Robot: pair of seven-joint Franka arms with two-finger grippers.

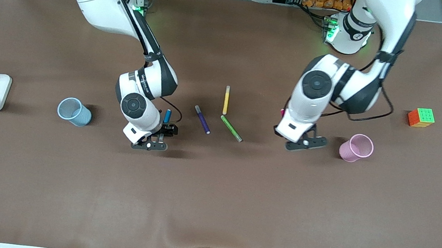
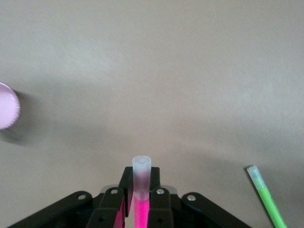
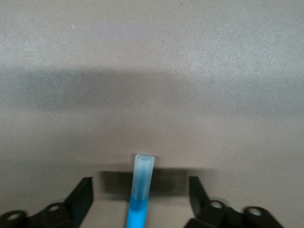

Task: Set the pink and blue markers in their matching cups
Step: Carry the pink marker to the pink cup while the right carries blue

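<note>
Brown table (image 1: 210, 207); left hand (image 2: 141, 202) pinching pink marker (image 2: 141, 190), right hand (image 3: 141, 192) spread astride blue marker (image 3: 140, 194).

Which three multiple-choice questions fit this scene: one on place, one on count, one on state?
1. The pink cup stands toward: A) the left arm's end; B) the right arm's end; C) the middle.
2. Markers neither pink nor blue: A) one; B) three; C) five.
3. The left gripper is: A) open; B) shut on the pink marker; C) shut on the green marker.
Answers: A, it stands beside the left gripper; B, purple marker, yellow marker, green marker; B, it clamps the pink barrel.
</note>
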